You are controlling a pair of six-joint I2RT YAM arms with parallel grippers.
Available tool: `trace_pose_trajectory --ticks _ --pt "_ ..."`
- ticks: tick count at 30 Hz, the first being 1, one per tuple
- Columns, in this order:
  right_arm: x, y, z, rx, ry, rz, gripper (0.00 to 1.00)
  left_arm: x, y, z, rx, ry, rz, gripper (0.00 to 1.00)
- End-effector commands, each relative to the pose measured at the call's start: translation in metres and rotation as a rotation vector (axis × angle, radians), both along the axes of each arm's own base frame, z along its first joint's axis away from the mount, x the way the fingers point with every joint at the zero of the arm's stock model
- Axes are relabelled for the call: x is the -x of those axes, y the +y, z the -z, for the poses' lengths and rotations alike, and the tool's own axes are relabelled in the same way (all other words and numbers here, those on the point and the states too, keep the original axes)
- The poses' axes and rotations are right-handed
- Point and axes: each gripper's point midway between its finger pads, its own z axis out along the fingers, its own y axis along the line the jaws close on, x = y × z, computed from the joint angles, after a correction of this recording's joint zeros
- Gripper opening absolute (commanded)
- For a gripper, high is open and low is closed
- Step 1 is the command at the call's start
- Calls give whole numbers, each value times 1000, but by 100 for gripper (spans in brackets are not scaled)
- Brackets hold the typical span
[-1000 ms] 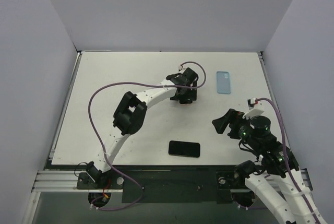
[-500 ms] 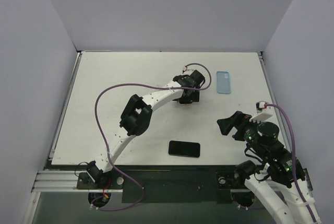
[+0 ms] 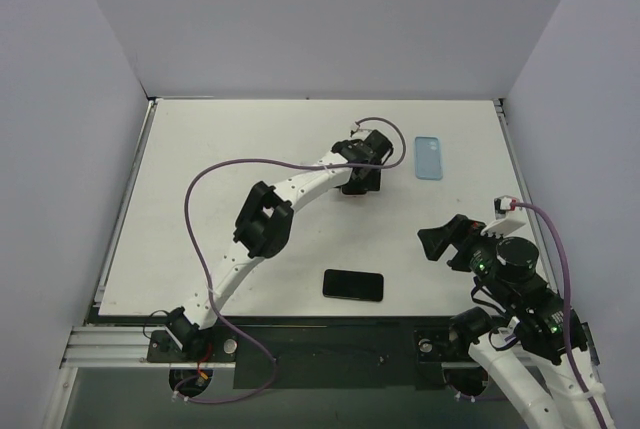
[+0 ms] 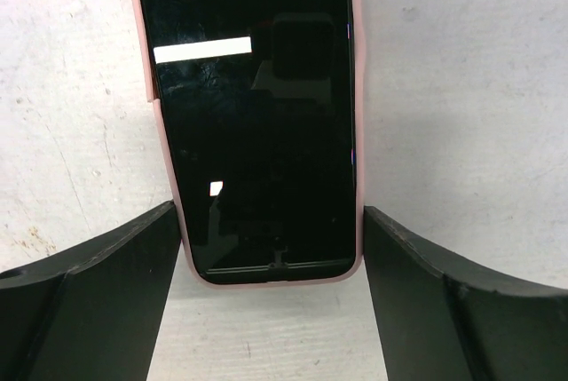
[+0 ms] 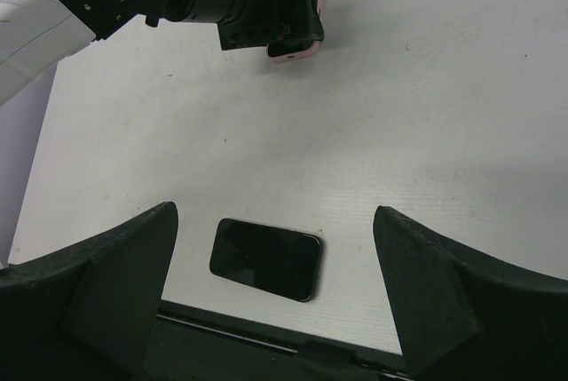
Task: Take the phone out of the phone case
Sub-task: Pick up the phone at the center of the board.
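Note:
A black-screened phone in a pink case lies flat on the white table, far middle. My left gripper is open and low over it, with one finger at each side of the phone's near end. In the top view the left gripper hides this phone. A corner of the pink case shows under it in the right wrist view. My right gripper is open and empty, held above the table's right side. It also shows in the right wrist view.
A bare black phone lies near the front edge and shows in the right wrist view. An empty light blue case lies at the back right. The left arm's purple cable loops over the table.
My left gripper has shifted a little to the right and farther back. My right arm has moved only slightly to the right.

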Motion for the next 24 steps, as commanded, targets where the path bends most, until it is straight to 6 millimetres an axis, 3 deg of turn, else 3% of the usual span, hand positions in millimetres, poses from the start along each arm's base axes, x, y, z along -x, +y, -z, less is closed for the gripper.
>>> trace_pose_trajectory --ticks 1,3,5,8,9,10,11,12,13,14,15,16,17,18,19,21,24 --pt "-1 -6 -10 8 -27 25 86 -21 15 17 -44 -6 12 89" --pt "-2 -5 -8 10 -20 26 86 -20 15 21 -57 3 34 88" --pt "-3 -5 -6 8 -11 28 86 -19 18 23 -73 12 53 78" --pt "-4 -4 -4 6 -1 30 86 -14 28 21 -122 20 85 48" --pt "-4 -4 -2 6 5 31 86 -14 31 8 -133 -4 97 44" --pt "-4 -4 -1 5 10 32 86 -7 40 15 -162 10 105 40" --pt "-4 -4 0 6 13 32 86 -7 42 -1 -158 -13 122 40" --pt "-5 -4 2 7 16 32 86 2 50 9 -179 10 133 39" --pt "-5 -3 2 7 15 32 86 7 54 -5 -169 4 150 39" --pt "-6 -3 5 9 20 32 86 19 64 7 -185 28 167 38" --pt "-6 -3 5 10 18 32 86 23 62 -12 -148 11 201 38" --pt "-7 -3 6 12 16 31 86 34 72 0 -160 38 212 39" --pt "-7 -3 7 15 17 28 86 39 72 -14 -132 28 229 41" --pt "-9 -2 6 16 12 27 86 48 79 -4 -140 49 247 53" --pt "-9 -1 7 16 15 24 86 52 78 -13 -120 37 259 69" --pt "-11 0 6 12 10 21 86 57 84 -15 -118 37 265 86" --pt "-12 2 6 8 12 16 86 52 85 -15 -125 39 262 92"
